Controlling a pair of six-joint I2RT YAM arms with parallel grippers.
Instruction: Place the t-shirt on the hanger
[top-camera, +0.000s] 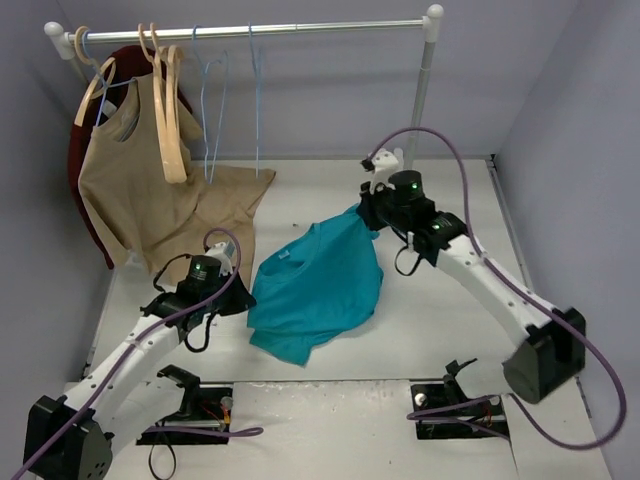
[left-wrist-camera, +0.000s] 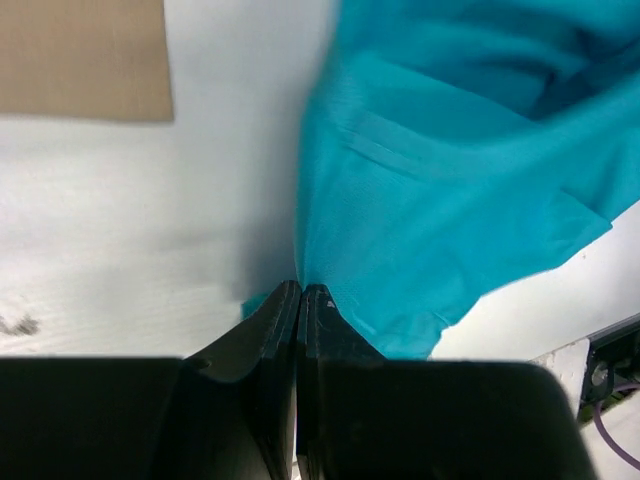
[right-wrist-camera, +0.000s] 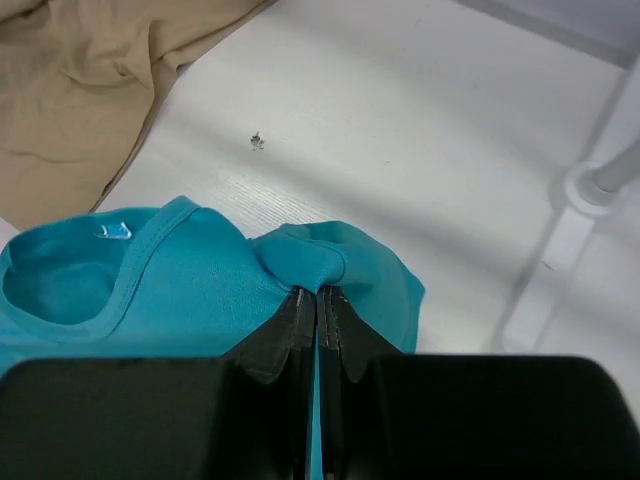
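Observation:
The teal t-shirt (top-camera: 320, 285) hangs crumpled over the white table between the two arms, its collar and label (right-wrist-camera: 115, 231) facing up. My right gripper (right-wrist-camera: 318, 290) is shut on a bunched fold of the shirt by the collar, at its far right corner (top-camera: 365, 215). My left gripper (left-wrist-camera: 300, 287) is shut on the edge of the t-shirt (left-wrist-camera: 450, 170) at its left side (top-camera: 238, 292), and the cloth draws in to the tips. The light-blue wire hanger (top-camera: 212, 105) hangs on the rail at the back, with another like it (top-camera: 257, 100) beside it.
A metal rail (top-camera: 250, 30) on a white pole (top-camera: 425, 85) spans the back. Wooden hangers (top-camera: 168, 120) carry a tan sleeveless top (top-camera: 125, 190), and a tan cloth (top-camera: 235, 195) spreads on the table below. Grey walls close in on both sides.

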